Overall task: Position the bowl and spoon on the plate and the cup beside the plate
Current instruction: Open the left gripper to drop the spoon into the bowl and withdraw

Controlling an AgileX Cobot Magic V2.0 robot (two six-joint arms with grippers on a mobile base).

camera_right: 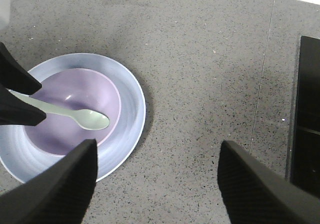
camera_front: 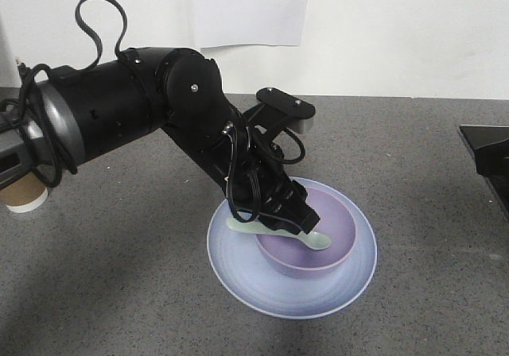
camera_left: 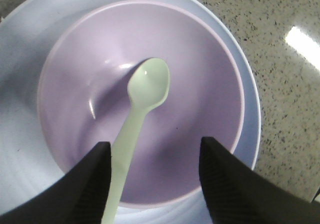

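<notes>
Left claw point(camera_left: 152, 184) spread, mint spoon point(camera_left: 140, 114) handle beside its left finger, contact unclear; oval scoop over glossy lavender bowl point(camera_left: 200, 74). Bowl sits on shallow pale-blue plate point(camera_front: 238, 268), speckled grey surface point(camera_right: 210, 59). Right claw point(camera_right: 157, 184) spread, holding nothing.

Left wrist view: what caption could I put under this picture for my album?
Left pincer open above the purple bowl on the blue plate, the green spoon over the bowl.

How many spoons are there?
1. The mint-green spoon is the only one in view, its scoop over the purple bowl, which sits on the blue plate. The left gripper is around its handle.
</notes>
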